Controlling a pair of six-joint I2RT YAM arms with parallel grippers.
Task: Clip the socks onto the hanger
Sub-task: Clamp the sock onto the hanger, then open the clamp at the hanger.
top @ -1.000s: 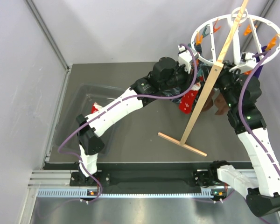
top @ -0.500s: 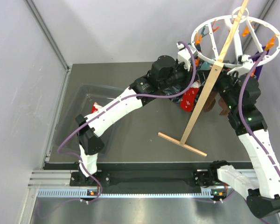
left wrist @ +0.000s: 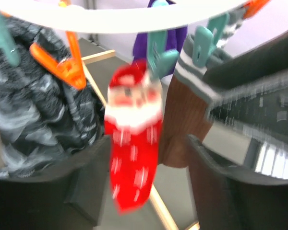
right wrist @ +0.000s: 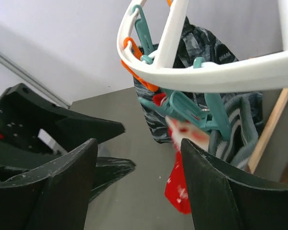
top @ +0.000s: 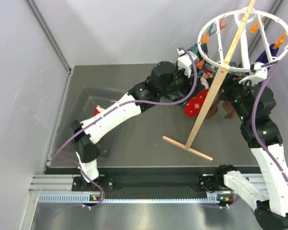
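The hanger (top: 245,40) is a white ring on a slanted wooden pole. A red sock (left wrist: 134,158) with white marks hangs from a teal clip (left wrist: 158,60) on the ring (left wrist: 120,19). It dangles between the wide-open fingers of my left gripper (left wrist: 149,189), and no pad presses it. A brown sock (left wrist: 182,124) hangs beside it from another teal clip. My right gripper (right wrist: 139,187) is open and empty just below the ring (right wrist: 206,72), with the red sock (right wrist: 180,184) by its right finger. From above, the red sock (top: 196,104) hangs left of the pole.
A dark patterned cloth (left wrist: 38,105) and a purple sock (left wrist: 158,40) also hang from the ring. Another red sock (top: 98,112) lies in the clear bin (top: 81,96) at the left. The wooden stand's foot (top: 187,147) lies across the table's middle. Grey walls stand close.
My left gripper has opened and let go of the red sock, which now hangs from the clip. The right gripper has opened wider and drawn back. The ring has swung slightly.
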